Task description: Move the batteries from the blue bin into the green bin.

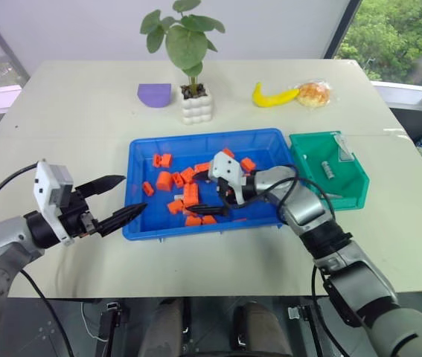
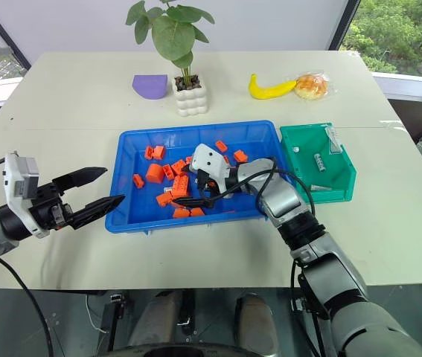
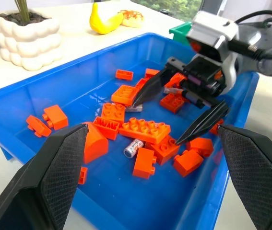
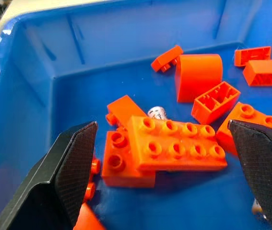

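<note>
The blue bin (image 1: pixel 203 139) sits mid-table, strewn with orange blocks (image 1: pixel 190 195). A silvery battery (image 3: pixel 134 147) lies in it, partly tucked under a long orange block (image 4: pixel 176 148); its end (image 4: pixel 158 113) pokes out to the left of that block. My right gripper (image 1: pixel 207 199) reaches into the bin from the right, open, its fingers straddling that block just above the pile, holding nothing. The green bin (image 1: pixel 348 195) stands to the right of the blue one with a battery (image 1: pixel 330 170) inside. My left gripper (image 1: pixel 134 193) hovers open just outside the blue bin's left wall.
Behind the bins stand a white pot with a plant (image 1: pixel 196 104), a purple piece (image 1: pixel 155 94), a yellow banana (image 1: pixel 274 97) and a bagged orange item (image 1: pixel 315 93). Bare tabletop lies in front of and left of the blue bin.
</note>
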Controlling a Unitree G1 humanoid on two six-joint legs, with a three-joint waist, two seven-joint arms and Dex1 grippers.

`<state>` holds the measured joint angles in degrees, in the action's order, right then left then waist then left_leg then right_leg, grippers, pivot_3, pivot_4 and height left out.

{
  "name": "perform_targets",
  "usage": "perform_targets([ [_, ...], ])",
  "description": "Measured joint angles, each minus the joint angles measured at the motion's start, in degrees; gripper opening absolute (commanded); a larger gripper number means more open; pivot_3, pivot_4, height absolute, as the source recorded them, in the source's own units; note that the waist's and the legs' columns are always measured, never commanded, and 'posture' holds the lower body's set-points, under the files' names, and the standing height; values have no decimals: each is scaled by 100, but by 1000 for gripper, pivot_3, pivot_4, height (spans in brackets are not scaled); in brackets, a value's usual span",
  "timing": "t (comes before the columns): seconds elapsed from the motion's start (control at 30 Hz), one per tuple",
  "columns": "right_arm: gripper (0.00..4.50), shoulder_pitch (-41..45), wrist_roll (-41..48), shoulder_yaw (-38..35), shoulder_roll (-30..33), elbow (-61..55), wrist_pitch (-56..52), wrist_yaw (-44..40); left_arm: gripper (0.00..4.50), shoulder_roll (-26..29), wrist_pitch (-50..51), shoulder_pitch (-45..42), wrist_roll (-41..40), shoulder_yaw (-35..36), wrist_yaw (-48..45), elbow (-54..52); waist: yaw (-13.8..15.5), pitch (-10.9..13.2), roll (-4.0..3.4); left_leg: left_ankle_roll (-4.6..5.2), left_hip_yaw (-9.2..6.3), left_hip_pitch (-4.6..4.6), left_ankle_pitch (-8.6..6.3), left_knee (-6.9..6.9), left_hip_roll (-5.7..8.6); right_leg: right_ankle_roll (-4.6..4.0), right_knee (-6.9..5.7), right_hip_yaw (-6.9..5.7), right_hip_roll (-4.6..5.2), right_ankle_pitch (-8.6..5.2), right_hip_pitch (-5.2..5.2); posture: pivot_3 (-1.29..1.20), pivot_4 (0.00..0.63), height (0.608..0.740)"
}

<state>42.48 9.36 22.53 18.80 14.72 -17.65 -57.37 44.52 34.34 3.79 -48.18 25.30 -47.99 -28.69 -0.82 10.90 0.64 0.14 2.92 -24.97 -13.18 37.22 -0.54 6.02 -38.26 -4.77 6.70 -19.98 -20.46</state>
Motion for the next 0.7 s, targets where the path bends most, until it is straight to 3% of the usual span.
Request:
perform_targets([
  [0.3,4479,162,-255,-5,-202,584,329,-103,4500,-27,-16,-15,2,0,70,-11,-1,0,0,0,0,0,0,0,0,0,0,0,0,0,0,0,150,739],
  [0.4,3687,165,-298,-16,-207,631,372,-159,4500,-31,-18,-16,2,0,83,-31,-4,0,0,0,0,0,0,0,0,0,0,0,0,0,0,0,150,739],
  [0.53,1729,171,-310,-54,-234,672,431,-206,4500,-69,-19,-16,2,0,108,-48,-3,0,0,-1,0,0,0,0,0,0,0,0,0,0,0,0,150,739],
  [0.6,1013,237,-364,-61,-240,687,439,-211,4500,-77,-21,-23,2,-1,138,-63,-4,0,0,-1,-1,0,0,0,0,0,0,0,0,0,0,0,150,739],
  [0.7,1013,240,-408,-71,-264,694,445,-194,4500,-95,-24,-59,3,-1,188,-69,-5,0,0,-1,-1,1,0,0,0,0,0,0,0,0,0,0,150,739],
])
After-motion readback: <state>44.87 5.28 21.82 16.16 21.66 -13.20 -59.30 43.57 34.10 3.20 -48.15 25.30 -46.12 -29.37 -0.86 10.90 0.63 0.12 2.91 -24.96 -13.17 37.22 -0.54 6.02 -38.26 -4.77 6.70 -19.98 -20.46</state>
